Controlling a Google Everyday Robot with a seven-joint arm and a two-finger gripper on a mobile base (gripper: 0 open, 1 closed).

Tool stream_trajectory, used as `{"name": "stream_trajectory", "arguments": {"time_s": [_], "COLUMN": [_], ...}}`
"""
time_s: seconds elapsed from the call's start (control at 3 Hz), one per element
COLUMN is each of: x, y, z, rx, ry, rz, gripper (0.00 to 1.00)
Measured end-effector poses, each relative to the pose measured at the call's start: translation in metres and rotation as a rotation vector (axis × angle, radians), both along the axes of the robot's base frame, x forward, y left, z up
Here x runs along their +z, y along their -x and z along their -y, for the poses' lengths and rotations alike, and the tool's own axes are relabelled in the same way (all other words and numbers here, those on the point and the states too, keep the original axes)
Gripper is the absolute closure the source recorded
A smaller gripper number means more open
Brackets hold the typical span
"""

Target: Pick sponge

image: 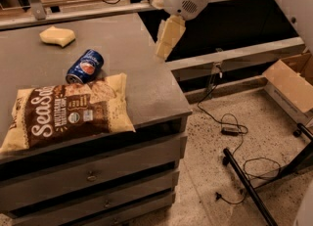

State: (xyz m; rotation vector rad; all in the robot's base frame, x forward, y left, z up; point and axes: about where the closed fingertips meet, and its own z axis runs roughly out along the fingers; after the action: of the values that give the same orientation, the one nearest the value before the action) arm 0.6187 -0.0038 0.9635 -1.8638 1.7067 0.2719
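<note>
A yellow-and-brown chip bag (68, 115) lies at the front of the desk (146, 93). A blue can (85, 66) lies on its side, touching the bag's far edge. The end effector (163, 50) hangs above the desk's right edge; it is open. The sponge (57, 36) lies far back on the left, well apart from it.

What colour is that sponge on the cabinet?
The sponge is plain pale yellow, clearest in the camera view. The claw hangs at the right edge of the cabinet.

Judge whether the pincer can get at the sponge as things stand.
Probably yes: the pincer hangs at the tabletop edge; bare surface runs from it to the sponge, and the can and chip bag sit further forward.
</note>
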Motion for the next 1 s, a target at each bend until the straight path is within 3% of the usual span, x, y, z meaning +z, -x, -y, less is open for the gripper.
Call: {"name": "stream_trajectory", "arguments": {"time_s": [0.33,0.67,1.0], "x": [0.014,0.031,0.037], "y": [-0.036,-0.069,-0.103], "z": [-0.044,-0.08,-0.114], "rx": [0.012,0.008,-0.014], "ry": [-0.213,-0.357,-0.453], "rz": [0.071,0.145,0.159], "gripper": [0.0,0.0,0.0]}}
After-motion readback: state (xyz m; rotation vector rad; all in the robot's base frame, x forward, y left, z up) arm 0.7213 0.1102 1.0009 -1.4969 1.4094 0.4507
